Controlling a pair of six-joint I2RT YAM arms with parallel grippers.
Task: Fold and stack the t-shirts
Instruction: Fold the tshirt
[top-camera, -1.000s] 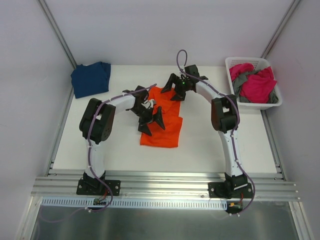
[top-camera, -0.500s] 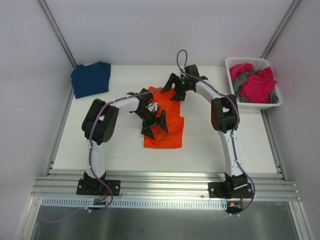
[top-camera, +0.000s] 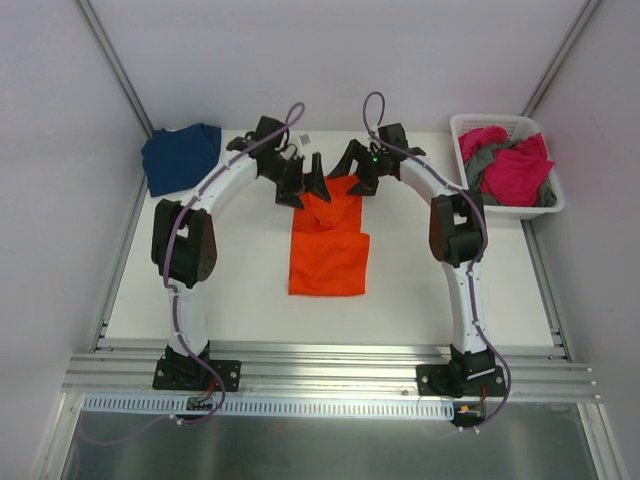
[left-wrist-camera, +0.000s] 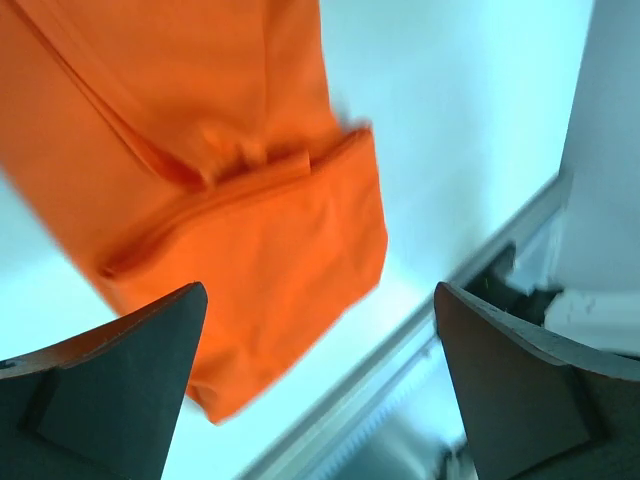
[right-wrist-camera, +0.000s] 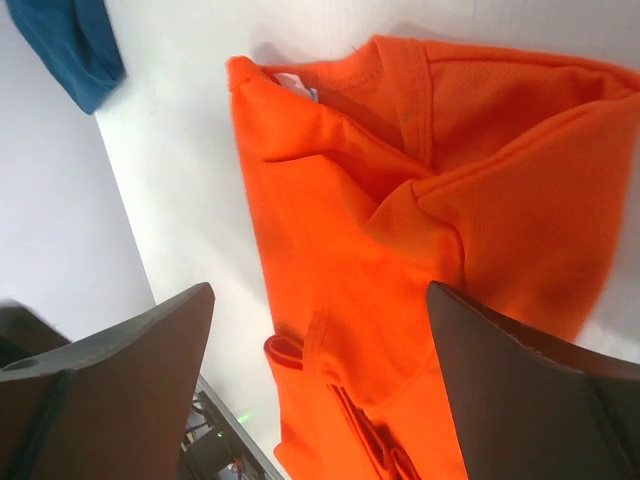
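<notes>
The bright orange t-shirt (top-camera: 328, 248) lies partly folded at the table's middle, its collar end crumpled toward the far side. My left gripper (top-camera: 305, 184) hangs open over that far end, just left of the collar. My right gripper (top-camera: 358, 170) stands open beside it on the right. In the left wrist view the left gripper (left-wrist-camera: 320, 385) holds nothing, with the orange shirt (left-wrist-camera: 230, 180) below. In the right wrist view the right gripper (right-wrist-camera: 320, 385) is open above the orange collar area (right-wrist-camera: 400, 200). A folded navy t-shirt (top-camera: 182, 156) rests at the far left corner.
A white slotted basket (top-camera: 470, 125) at the far right holds magenta pink (top-camera: 515, 170) and grey (top-camera: 478, 160) shirts. The white table (top-camera: 230, 285) ends at a metal rail (top-camera: 330, 362) in front. Grey walls close in on both sides.
The left arm has swung from over the shirt's middle up to its far end, beside the right gripper. The orange shirt now lies a little straighter, about as wide as before. The right arm barely moved.
</notes>
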